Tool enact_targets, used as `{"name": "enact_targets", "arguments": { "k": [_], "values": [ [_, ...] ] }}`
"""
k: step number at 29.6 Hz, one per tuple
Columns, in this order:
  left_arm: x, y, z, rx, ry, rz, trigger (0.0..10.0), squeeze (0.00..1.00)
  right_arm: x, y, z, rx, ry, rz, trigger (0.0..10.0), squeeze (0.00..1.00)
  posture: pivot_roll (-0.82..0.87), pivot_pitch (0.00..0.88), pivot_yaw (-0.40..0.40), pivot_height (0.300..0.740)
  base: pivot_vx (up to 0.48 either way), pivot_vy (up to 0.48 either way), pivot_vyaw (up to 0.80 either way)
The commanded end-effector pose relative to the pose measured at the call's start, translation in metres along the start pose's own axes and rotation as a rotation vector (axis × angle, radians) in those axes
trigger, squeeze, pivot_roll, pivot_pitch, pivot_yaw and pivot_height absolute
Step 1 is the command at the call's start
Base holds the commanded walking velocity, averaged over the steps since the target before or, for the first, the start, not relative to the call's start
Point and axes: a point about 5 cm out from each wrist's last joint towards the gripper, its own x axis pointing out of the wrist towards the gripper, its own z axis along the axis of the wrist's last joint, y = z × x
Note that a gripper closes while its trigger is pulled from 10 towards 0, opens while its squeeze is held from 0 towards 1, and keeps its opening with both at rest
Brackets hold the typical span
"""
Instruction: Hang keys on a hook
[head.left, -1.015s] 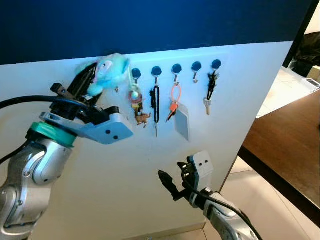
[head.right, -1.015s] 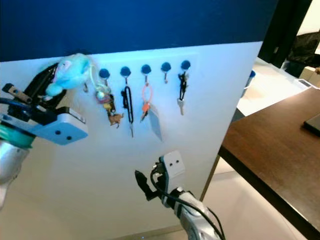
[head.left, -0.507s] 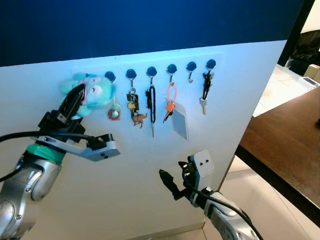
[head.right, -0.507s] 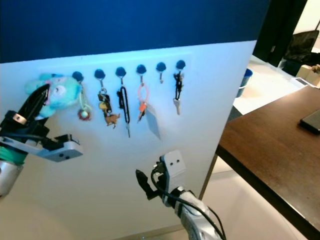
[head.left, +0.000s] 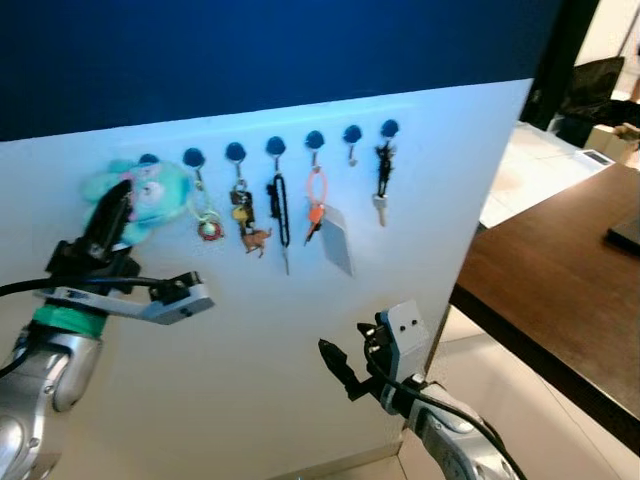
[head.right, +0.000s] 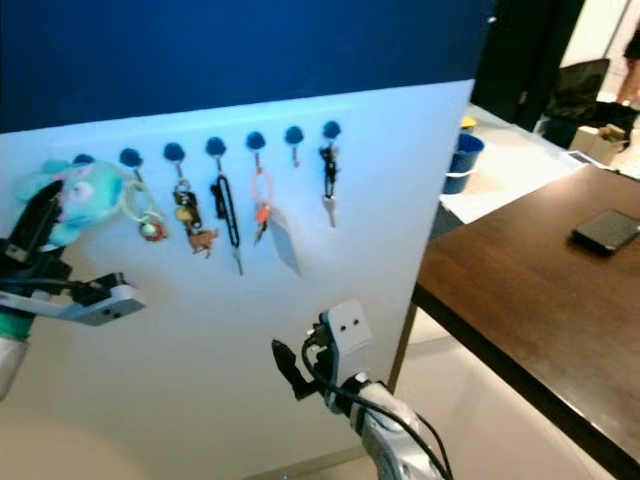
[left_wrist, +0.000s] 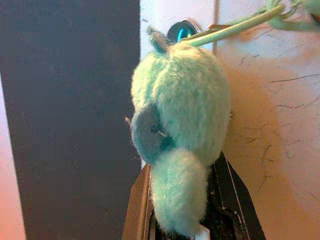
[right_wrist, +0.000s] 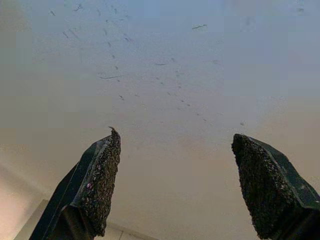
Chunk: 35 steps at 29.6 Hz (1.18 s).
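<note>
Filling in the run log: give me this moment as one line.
stage: hanging | left gripper: shut on plush keychain, at leftmost hook | right gripper: open, idle, low | other hooks: mostly hold keys

You'll find no readable text, label, brand or number anywhere here, neither on the white wall (head.left: 300, 330) nor on the hanging white tag (head.left: 337, 241).

From the head, our two eyes look forward and down at the white wall (head.left: 300, 330) with its hook row (head.left: 270, 150). Our left wrist camera sits close against the plush (left_wrist: 180, 145); our right wrist camera faces bare wall between its fingers (right_wrist: 100, 180).
</note>
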Motion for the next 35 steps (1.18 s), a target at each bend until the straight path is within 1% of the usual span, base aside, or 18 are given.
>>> {"name": "enact_targets", "arguments": {
  "k": [1, 5, 9, 10, 12, 14, 16, 17, 18, 22, 23, 24, 26, 27, 30, 32, 33, 35],
  "values": [
    [-0.004, 0.001, -0.027, 0.074, 0.132, 0.005, 10.0, 0.0, -0.001, 0.003, -0.004, 0.006, 0.007, 0.006, 10.0, 0.0, -0.21, 0.06, 0.124, 0.74, 0.0, 0.0, 0.0],
    [-0.008, 0.004, -0.044, 0.129, 0.189, 0.021, 10.0, 0.0, 0.0, 0.003, -0.004, 0.006, 0.007, 0.01, 10.0, 0.0, -0.21, 0.056, 0.121, 0.74, 0.0, 0.0, 0.0],
    [-0.011, 0.0, -0.046, 0.105, 0.204, -0.013, 10.0, 0.0, 0.0, 0.003, -0.004, 0.006, 0.007, 0.012, 10.0, 0.0, -0.21, 0.056, 0.121, 0.74, 0.0, 0.0, 0.0],
    [-0.013, -0.003, -0.045, 0.048, 0.212, -0.03, 10.0, 0.0, 0.0, 0.004, -0.004, 0.006, 0.007, 0.012, 10.0, 0.0, -0.21, 0.056, 0.121, 0.74, 0.0, 0.0, 0.0],
    [-0.016, -0.013, -0.029, -0.393, 0.223, -0.065, 10.0, 0.0, 0.0, 0.004, -0.004, 0.006, 0.009, 0.015, 10.0, 0.0, -0.2, 0.063, 0.118, 0.74, 0.0, 0.0, 0.0],
    [-0.016, -0.013, -0.029, -0.393, 0.223, -0.065, 10.0, 0.0, 0.0, 0.004, -0.004, 0.006, 0.009, 0.015, 10.0, 0.0, -0.2, 0.063, 0.118, 0.74, 0.0, 0.0, 0.0],
    [-0.016, -0.007, -0.002, -0.727, 0.095, -0.045, 10.0, 0.0, 0.0, 0.004, -0.004, 0.004, 0.008, 0.014, 10.0, 0.0, -0.2, 0.063, 0.118, 0.74, 0.0, 0.0, 0.0],
    [-0.016, -0.007, -0.002, -0.727, 0.095, -0.045, 10.0, 0.0, 0.0, 0.004, -0.004, 0.004, 0.008, 0.014, 10.0, 0.0, -0.2, 0.063, 0.118, 0.74, 0.0, 0.0, 0.0],
    [-0.016, -0.004, 0.004, -0.794, 0.072, -0.037, 10.0, 0.0, 0.0, 0.004, -0.004, 0.002, 0.008, 0.013, 10.0, 0.0, -0.2, 0.066, 0.12, 0.74, 0.0, 0.0, 0.0],
    [-0.016, -0.003, 0.007, -0.803, 0.066, -0.046, 10.0, 0.0, -0.001, 0.003, -0.004, 0.002, 0.007, 0.012, 10.0, 0.0, -0.2, 0.066, 0.12, 0.74, 0.0, 0.0, 0.0],
    [-0.018, -0.007, 0.003, -0.688, 0.095, -0.073, 10.0, 0.0, -0.001, 0.003, -0.004, 0.002, 0.007, 0.01, 10.0, 0.0, -0.2, 0.068, 0.12, 0.74, 0.0, 0.0, 0.0],
    [-0.018, -0.007, 0.003, -0.688, 0.095, -0.073, 10.0, 0.0, -0.001, 0.003, -0.004, 0.002, 0.007, 0.01, 10.0, 0.0, -0.2, 0.068, 0.12, 0.74, 0.0, 0.0, 0.0],
    [-0.022, -0.013, -0.008, -0.483, 0.155, -0.111, 10.0, 0.0, -0.001, 0.003, -0.005, 0.003, 0.008, 0.01, 10.0, 0.0, -0.2, 0.068, 0.12, 0.74, 0.0, 0.0, 0.0],
    [-0.024, -0.014, -0.012, -0.423, 0.183, -0.124, 10.0, 0.0, -0.001, 0.003, -0.005, 0.003, 0.008, 0.009, 10.0, 0.0, -0.2, 0.068, 0.12, 0.74, 0.0, 0.0, 0.0],
    [-0.026, -0.013, -0.019, -0.372, 0.216, -0.126, 10.0, 0.0, -0.001, 0.003, -0.005, 0.004, 0.007, 0.009, 10.0, 0.0, -0.2, 0.067, 0.122, 0.74, 0.0, 0.0, 0.0],
    [-0.026, -0.008, -0.03, -0.278, 0.253, -0.097, 10.0, 0.0, -0.001, 0.003, -0.005, 0.004, 0.006, 0.01, 10.0, 0.0, -0.2, 0.067, 0.122, 0.74, 0.0, 0.0, 0.0],
    [-0.026, -0.008, -0.03, -0.278, 0.253, -0.097, 10.0, 0.0, -0.001, 0.003, -0.005, 0.004, 0.006, 0.01, 10.0, 0.0, -0.2, 0.067, 0.122, 0.74, 0.0, 0.0, 0.0],
    [-0.026, -0.004, -0.037, -0.223, 0.271, -0.075, 10.0, 0.0, -0.001, 0.004, -0.005, 0.004, 0.006, 0.01, 10.0, 0.0, -0.2, 0.067, 0.122, 0.74, 0.0, 0.0, 0.0]
  ]
}}
